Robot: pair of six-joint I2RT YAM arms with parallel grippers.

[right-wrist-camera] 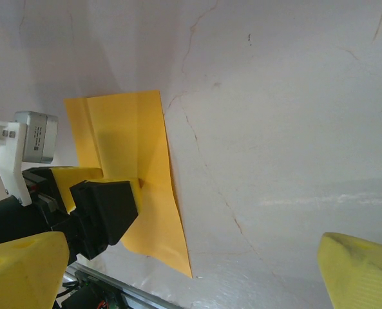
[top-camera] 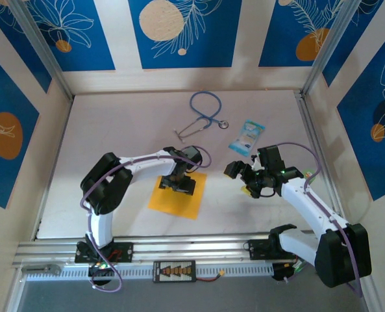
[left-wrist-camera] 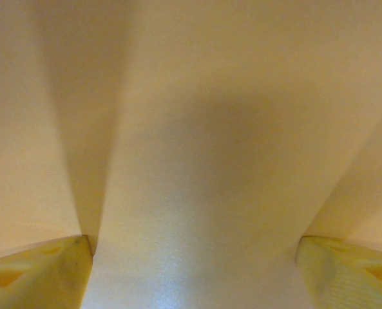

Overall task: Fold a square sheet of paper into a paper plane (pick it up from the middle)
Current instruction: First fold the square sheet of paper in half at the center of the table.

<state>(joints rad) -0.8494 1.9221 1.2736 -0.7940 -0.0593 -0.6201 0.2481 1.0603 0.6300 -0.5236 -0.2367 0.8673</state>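
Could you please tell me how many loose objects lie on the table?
3: orange-yellow square paper sheet front-centre, blue-tubed stethoscope behind it, light-blue printed packet back-right; others possibly hidden.

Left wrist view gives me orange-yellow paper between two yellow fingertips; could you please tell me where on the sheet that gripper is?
Observer: In the top view, the left gripper sits at the middle of the square sheet of paper.
Operator: Thank you; where is the other arm?
Observer: The right gripper hangs open and empty over the table, to the sheet's right.
Operator: Is anything else lying about?
Observer: A stethoscope and a light-blue packet lie beyond the sheet, apart from it.
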